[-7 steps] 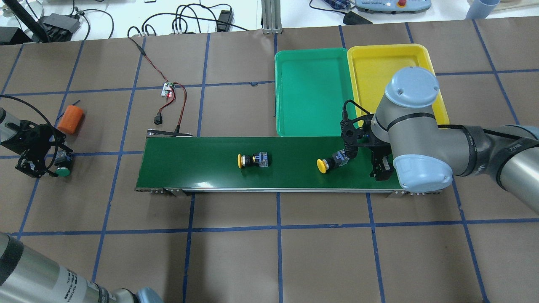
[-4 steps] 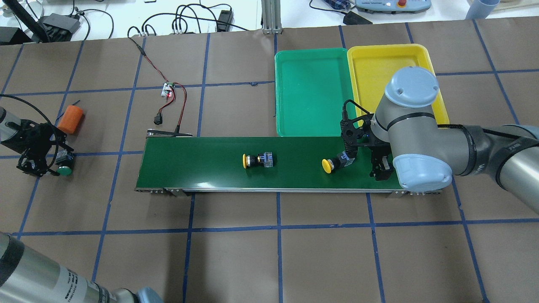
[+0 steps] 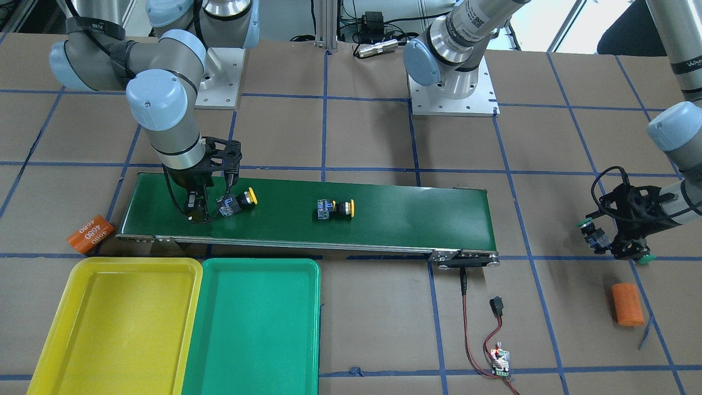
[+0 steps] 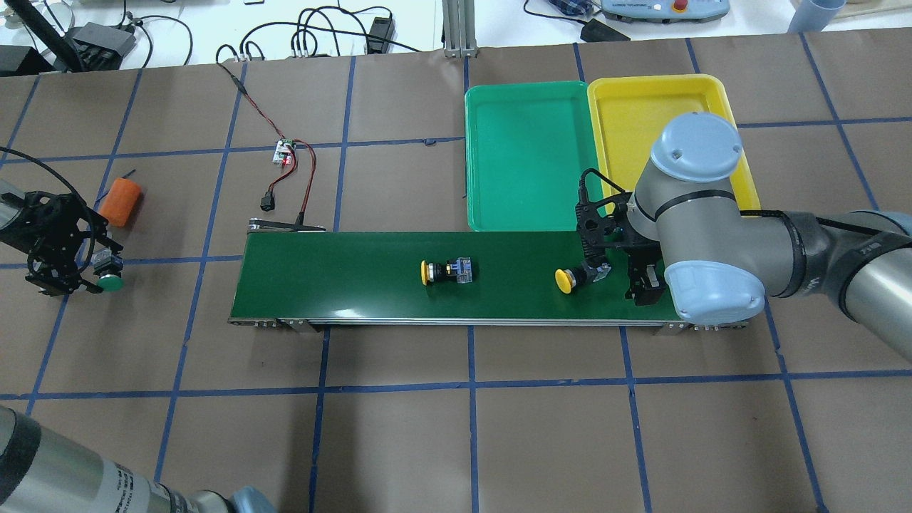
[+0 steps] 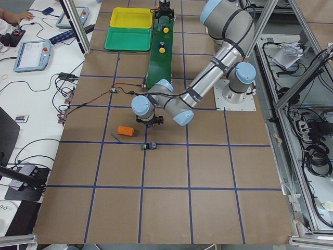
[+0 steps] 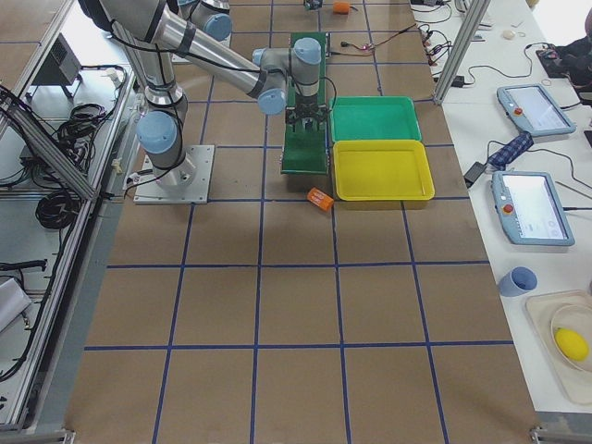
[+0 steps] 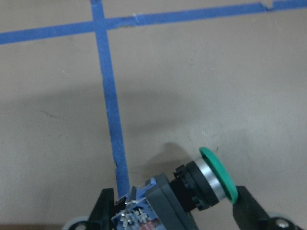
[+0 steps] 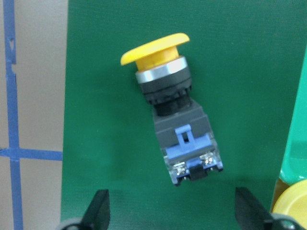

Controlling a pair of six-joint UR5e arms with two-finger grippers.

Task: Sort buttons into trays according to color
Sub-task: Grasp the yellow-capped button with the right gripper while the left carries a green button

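Observation:
My left gripper [image 4: 71,269] is shut on a green button [image 7: 192,191], held just above the table at the far left. A second green button [image 5: 150,146] lies on the table nearby. My right gripper [image 4: 616,274] is open over the belt's right end. Its fingers stand just beside a yellow button [image 8: 168,105] without touching it, and that button also shows in the overhead view [image 4: 573,276]. Another yellow button [image 4: 447,271] lies mid-belt. The green tray [image 4: 531,153] and the yellow tray [image 4: 641,114] sit side by side behind the belt, holding nothing.
The dark-green conveyor belt [image 4: 342,278] runs across the middle. An orange cylinder [image 4: 117,201] lies near my left gripper. Another orange cylinder, marked 4680 [image 3: 90,234], lies at the belt's right end by the yellow tray. A wire and a small board [image 4: 285,152] lie behind the belt.
Both yellow buttons have moved right along the belt, the nearer one just beside my right gripper's fingers. My left gripper has shifted slightly away from the robot with the green button.

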